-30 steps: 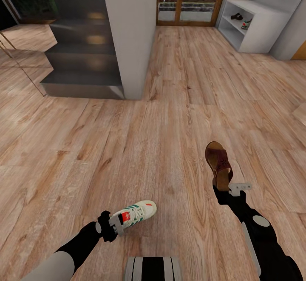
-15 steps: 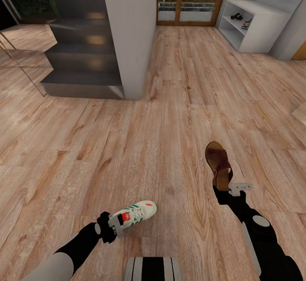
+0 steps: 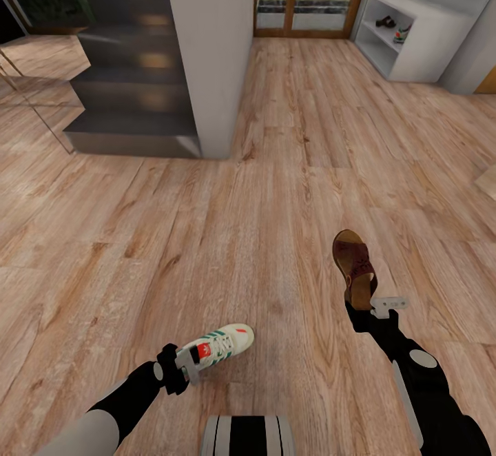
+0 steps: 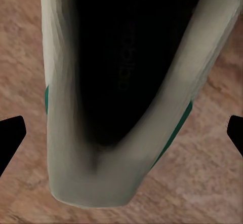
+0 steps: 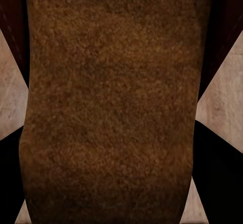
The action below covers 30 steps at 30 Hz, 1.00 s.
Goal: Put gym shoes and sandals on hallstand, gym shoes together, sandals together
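Left claw (image 3: 189, 365) is open around a gym shoe (image 3: 222, 347), right claw (image 3: 365, 302) pinches a sandal (image 3: 353, 263), with bare corridor floor (image 3: 275, 167) ahead.

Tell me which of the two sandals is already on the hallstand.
The far sandal, lying on the hallstand shelf beside a gym shoe. The other sandal is at the right gripper.

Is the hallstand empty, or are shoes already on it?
Not empty. In the head view, the hallstand already holds a dark sandal and a gym shoe on an open shelf.
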### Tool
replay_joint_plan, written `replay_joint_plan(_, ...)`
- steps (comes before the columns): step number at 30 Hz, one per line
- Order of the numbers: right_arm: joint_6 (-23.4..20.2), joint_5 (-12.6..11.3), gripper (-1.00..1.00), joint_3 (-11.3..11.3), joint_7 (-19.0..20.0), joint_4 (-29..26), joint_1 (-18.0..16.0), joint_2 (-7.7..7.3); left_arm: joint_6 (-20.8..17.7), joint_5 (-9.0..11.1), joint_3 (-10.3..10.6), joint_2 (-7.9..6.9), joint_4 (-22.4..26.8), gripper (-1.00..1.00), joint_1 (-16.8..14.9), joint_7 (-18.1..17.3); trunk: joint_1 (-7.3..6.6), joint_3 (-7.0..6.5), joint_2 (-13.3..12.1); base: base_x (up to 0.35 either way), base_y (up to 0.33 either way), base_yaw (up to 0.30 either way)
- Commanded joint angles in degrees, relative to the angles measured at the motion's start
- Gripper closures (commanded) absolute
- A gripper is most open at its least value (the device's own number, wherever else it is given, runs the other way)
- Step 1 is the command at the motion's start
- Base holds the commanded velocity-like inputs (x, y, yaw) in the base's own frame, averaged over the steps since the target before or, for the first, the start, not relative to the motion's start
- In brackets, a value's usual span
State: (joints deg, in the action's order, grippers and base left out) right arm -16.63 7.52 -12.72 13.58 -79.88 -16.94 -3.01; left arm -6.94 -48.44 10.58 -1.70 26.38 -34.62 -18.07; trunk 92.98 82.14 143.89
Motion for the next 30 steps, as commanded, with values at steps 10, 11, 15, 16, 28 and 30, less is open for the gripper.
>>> replay_joint_plan(10,-0.25,0.57,1.00,-0.11,0.48,-0.10,-0.03,0.02,-0.26,-0.32,0.16,-0.23,0.19,-1.00,0.01,-0.05,0.06,0.71,0.06,0.000,0.000,0.000)
replay_joint_plan(11,-0.25,0.57,1.00,-0.11,0.48,-0.10,-0.03,0.02,-0.26,-0.33,0.15,-0.24,0.20,-1.00,0.03,-0.04,0.06,0.71,0.06,0.000,0.000,0.000)
replay_joint_plan(15,-0.25,0.57,1.00,-0.11,0.48,-0.10,-0.03,0.02,-0.26,-0.34,0.20,-0.33,0.20,-1.00,0.02,0.01,0.06,0.71,0.06,0.000,0.000,0.000)
replay_joint_plan(16,-0.25,0.57,1.00,-0.11,0.48,-0.10,-0.03,0.02,-0.26,-0.34,0.21,-0.32,0.19,-1.00,0.01,0.01,0.06,0.71,0.06,0.000,0.000,0.000)
replay_joint_plan(28,-0.25,0.57,1.00,-0.11,0.48,-0.10,-0.03,0.02,-0.20,-0.32,0.39,-0.12,0.17,-1.00,0.21,2.58,0.06,0.71,0.06,0.000,0.000,0.000)
replay_joint_plan(30,-0.25,0.57,1.00,-0.11,0.48,-0.10,-0.03,0.02,-0.19,-0.33,0.40,-0.09,0.17,-1.00,0.22,2.72,0.06,0.71,0.06,0.000,0.000,0.000)
